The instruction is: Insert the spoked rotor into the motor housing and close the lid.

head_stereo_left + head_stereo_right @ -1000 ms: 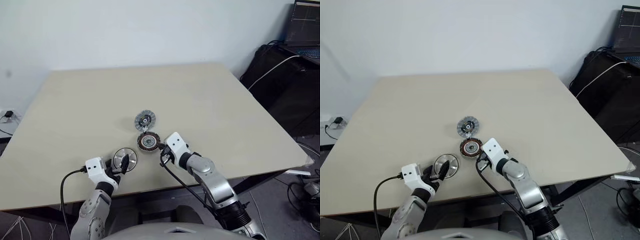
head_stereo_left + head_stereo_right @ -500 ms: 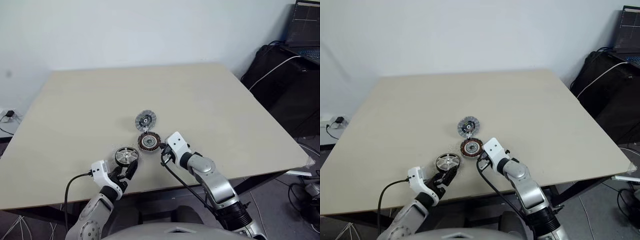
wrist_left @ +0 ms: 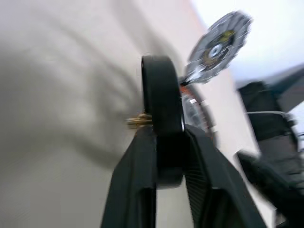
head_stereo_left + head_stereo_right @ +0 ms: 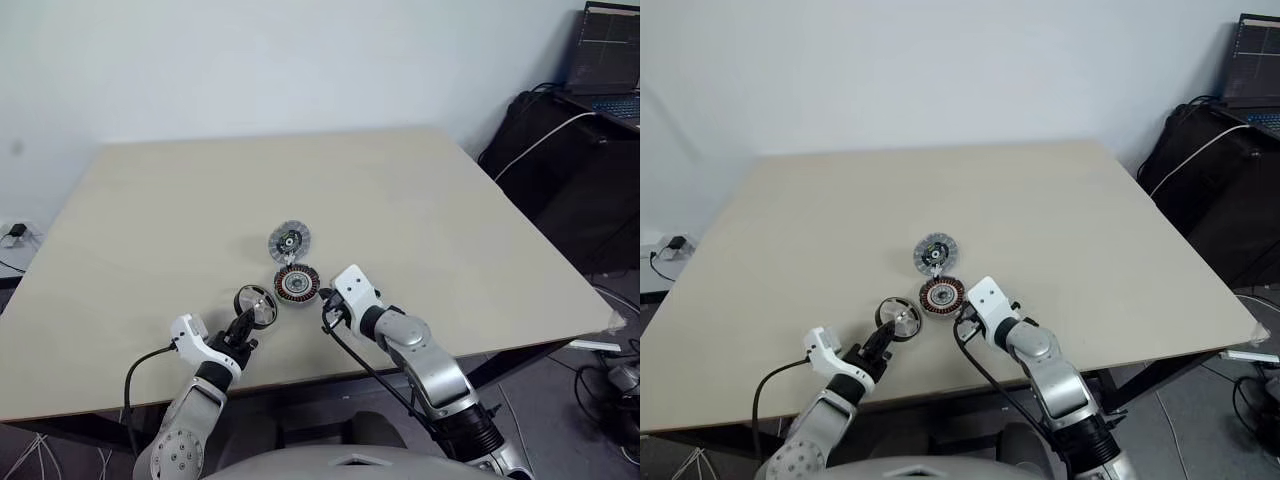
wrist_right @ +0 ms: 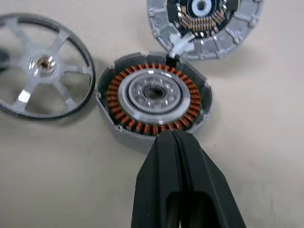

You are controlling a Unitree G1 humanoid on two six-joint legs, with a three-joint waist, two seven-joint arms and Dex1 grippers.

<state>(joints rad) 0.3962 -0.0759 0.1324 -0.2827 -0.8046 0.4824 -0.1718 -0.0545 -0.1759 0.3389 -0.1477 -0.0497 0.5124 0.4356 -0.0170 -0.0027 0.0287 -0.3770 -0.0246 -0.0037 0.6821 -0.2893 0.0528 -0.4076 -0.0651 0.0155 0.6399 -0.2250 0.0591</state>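
The left tool (image 3: 168, 156) now pinches the spoked rotor (image 4: 256, 305), tipped upright since lying flat before.

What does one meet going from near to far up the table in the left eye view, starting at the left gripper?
Left gripper → shiny spoked silver rotor → round copper-wound motor housing → flat grey ribbed lid.

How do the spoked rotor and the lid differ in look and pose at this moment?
The spoked rotor is an open silver wheel with a dark rim; the lid is a grey disc with a ribbed rim and a black centre. The rotor stands tilted up on edge, gripped at its rim by the left gripper; the lid stands tilted up at the housing's far edge, untouched. Both are round, about the same width.
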